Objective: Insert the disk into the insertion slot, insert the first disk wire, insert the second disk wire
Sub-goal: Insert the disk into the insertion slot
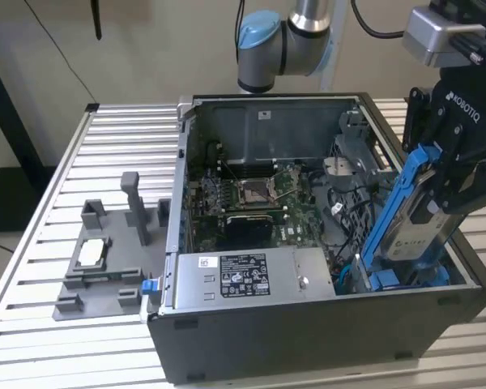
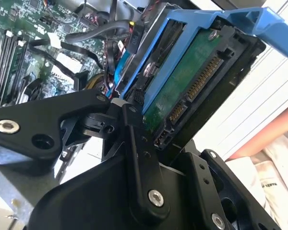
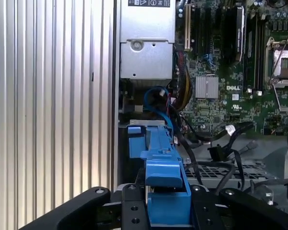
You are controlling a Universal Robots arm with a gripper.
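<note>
At the exterior view's right, the disk is held clamped by the gripper, long axis tilted from 1 to 7 o'clock, lower end inside the case.

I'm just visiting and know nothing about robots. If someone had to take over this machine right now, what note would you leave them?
Gripper: shut on the disk, holding it steeply tilted.
Disk: its lower end is down inside the computer case at the exterior view's right end, by the insertion slot next to the power-supply box. Its upper end stands above the case.
Done: the disk is in the grip and at the slot.
Left: the disk is not seated. Its connector is bare in the second wrist view, so both wire steps remain. Loose cables lie inside the case.
</note>
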